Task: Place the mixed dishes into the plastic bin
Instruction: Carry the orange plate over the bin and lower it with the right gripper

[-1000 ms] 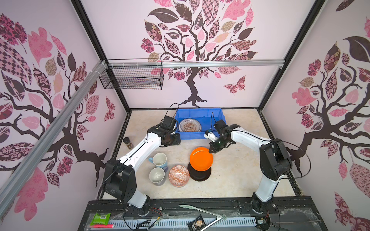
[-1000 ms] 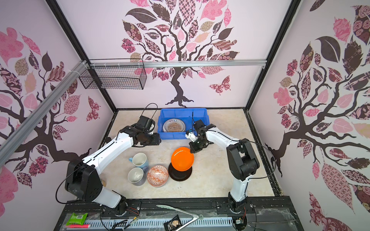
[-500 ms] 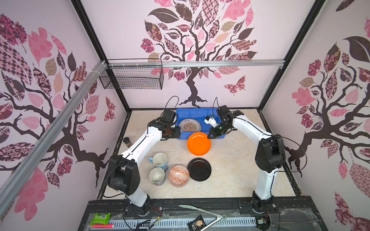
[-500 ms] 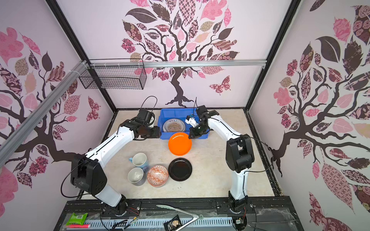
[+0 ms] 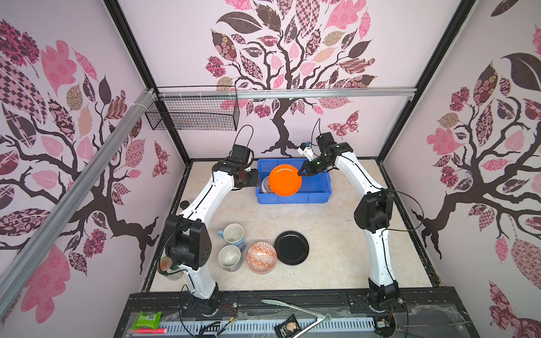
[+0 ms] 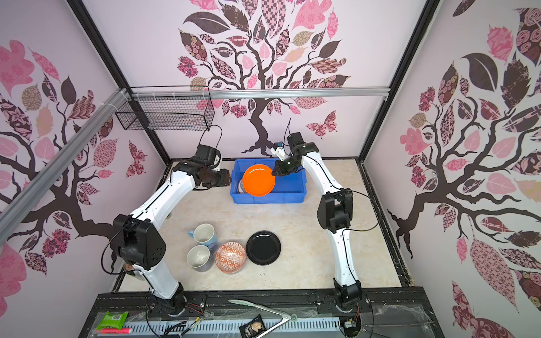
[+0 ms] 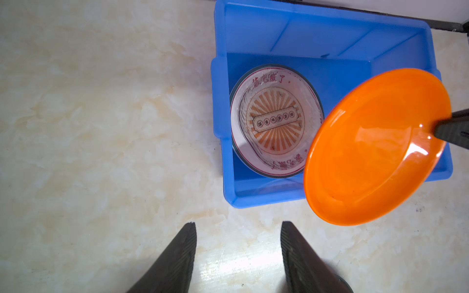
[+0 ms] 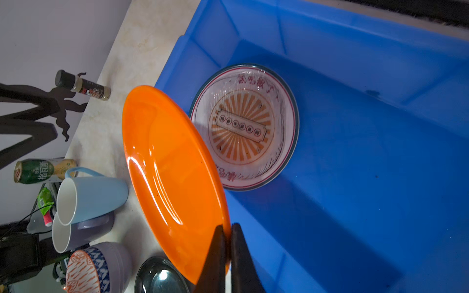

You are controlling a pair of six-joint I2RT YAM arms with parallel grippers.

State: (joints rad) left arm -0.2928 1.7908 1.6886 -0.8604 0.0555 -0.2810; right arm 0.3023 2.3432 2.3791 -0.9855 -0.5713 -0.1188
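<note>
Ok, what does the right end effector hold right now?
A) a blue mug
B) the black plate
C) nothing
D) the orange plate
D: the right end effector is shut on the rim of the orange plate, while the black plate lies on the table.

Bright, even light over my workspace.
Both top views bend at the edges; glare streaks the orange plate [image 8: 172, 165] in my right wrist view, its shadow darkening the floor of the blue bin [image 8: 355, 203].
</note>
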